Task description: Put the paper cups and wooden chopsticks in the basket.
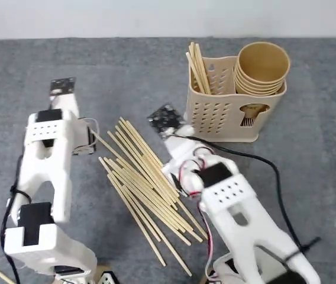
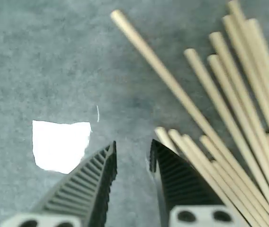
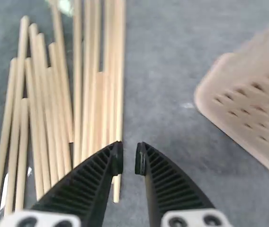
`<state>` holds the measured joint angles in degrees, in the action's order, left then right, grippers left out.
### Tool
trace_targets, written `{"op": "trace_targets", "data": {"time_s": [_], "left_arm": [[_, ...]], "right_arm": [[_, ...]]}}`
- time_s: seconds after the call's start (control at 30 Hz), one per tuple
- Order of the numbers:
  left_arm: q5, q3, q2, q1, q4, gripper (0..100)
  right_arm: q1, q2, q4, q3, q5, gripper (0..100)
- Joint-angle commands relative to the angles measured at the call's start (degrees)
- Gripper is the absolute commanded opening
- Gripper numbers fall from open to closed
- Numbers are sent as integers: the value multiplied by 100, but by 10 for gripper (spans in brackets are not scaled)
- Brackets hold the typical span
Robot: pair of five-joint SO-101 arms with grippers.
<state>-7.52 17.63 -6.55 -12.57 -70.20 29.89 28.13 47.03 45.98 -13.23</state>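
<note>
With left fingers (image 2: pixel 96 184) and right fingers (image 3: pixel 96 179) narrowly apart and empty, risks pinching several chopsticks (image 3: pixel 54 118) lying just beside them and dropping some short of the basket (image 1: pixel 221 112).

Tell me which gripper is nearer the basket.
Right. The right gripper is at the edge of the chopsticks facing the basket; the left gripper is at their opposite edge, with the pile between it and the basket.
</note>
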Motion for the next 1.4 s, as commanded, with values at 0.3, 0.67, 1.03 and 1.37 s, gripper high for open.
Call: {"op": "trace_targets", "data": {"time_s": [0.3,0.67,1.03,1.37], "left_arm": [[-440,-31,97,-1011,149,108],[-440,-31,97,-1029,149,108],[-440,-31,97,-1029,149,108],[-440,-31,97,-1029,149,108]], "right_arm": [[602,-3064,1244,-3332,-580,74],[620,-5930,2316,-6664,-589,173],[532,-7503,2440,-8378,-589,172],[505,-7723,2554,-8404,-598,14]]}}
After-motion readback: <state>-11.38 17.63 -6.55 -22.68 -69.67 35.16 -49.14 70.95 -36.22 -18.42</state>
